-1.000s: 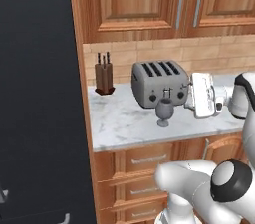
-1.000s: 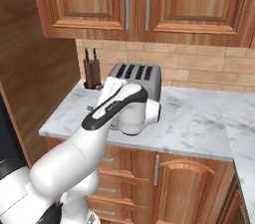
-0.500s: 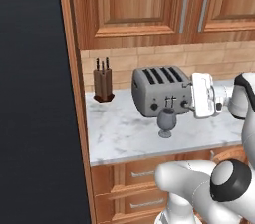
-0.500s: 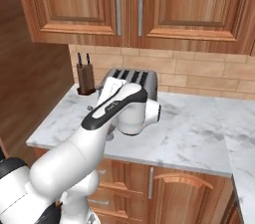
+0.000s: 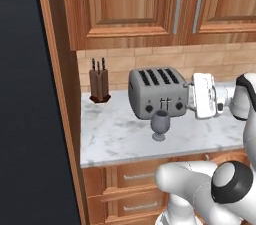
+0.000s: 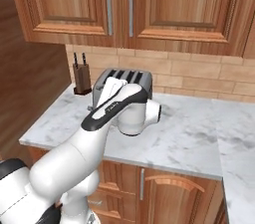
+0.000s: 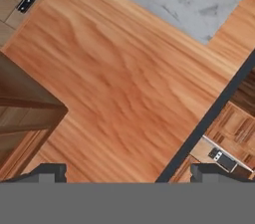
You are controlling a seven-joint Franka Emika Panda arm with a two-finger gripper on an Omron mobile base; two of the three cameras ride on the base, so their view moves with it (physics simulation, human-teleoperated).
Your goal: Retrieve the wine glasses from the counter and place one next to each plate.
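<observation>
Glass (image 5: 160,124) stands upright near the bench's (image 5: 115,139) front edge, just before the toaster (image 5: 156,92). My fingers (image 7: 127,172) are spread wide, empty, off to one side of it. I should move squarely around the bowl, avoiding the toaster, before closing.

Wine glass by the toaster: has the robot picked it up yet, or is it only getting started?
Only getting started. Nothing looks done: one wine glass stands on the marble counter in front of the toaster, untouched. In hand: nothing; the gripper is open and empty, pointing at a wooden surface. Left: grasping the glass, carrying it to a plate, and the same for another glass.
</observation>
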